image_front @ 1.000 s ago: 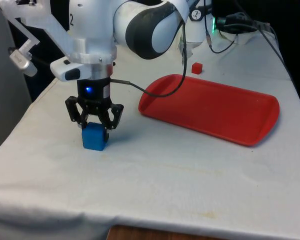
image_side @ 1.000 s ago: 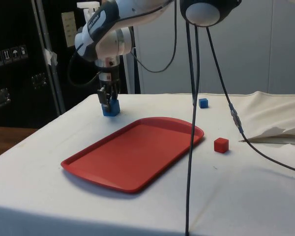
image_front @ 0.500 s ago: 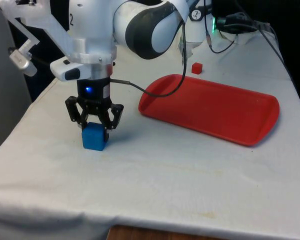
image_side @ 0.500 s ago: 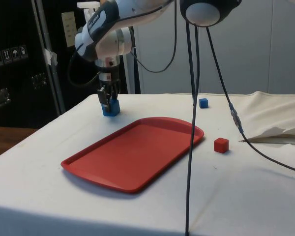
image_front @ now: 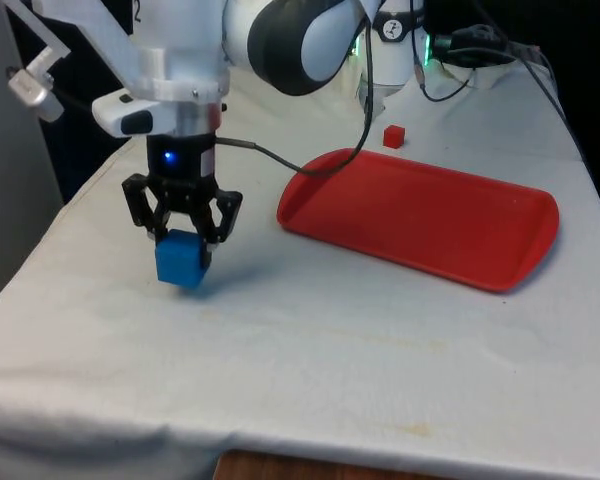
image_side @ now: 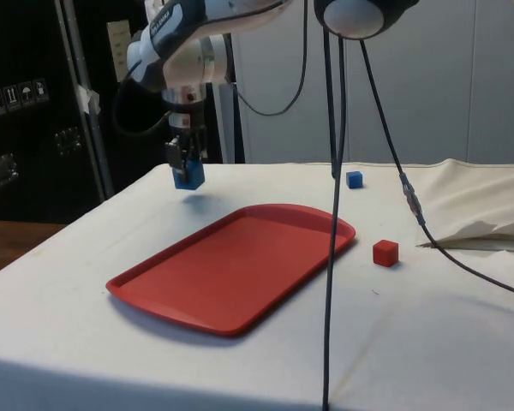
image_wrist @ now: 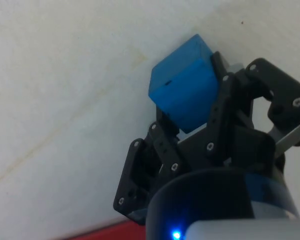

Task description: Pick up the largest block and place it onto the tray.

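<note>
Above the white-clothed surface (image_front: pixel 310 350) your tool (image_front: pixel 183 238) is clenched on the large blue block (image_front: pixel 180 260), clear of the cloth; the red tray (image_front: pixel 420 215) lies beside it.

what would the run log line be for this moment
phase: lift | gripper: shut on big blue block, clear of the cloth | tray: empty | small red block and small blue block: on the cloth, off the tray

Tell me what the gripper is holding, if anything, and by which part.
The gripper holds the big blue block, clamped by two opposite side faces near its top, lifted clear of the cloth.
</note>
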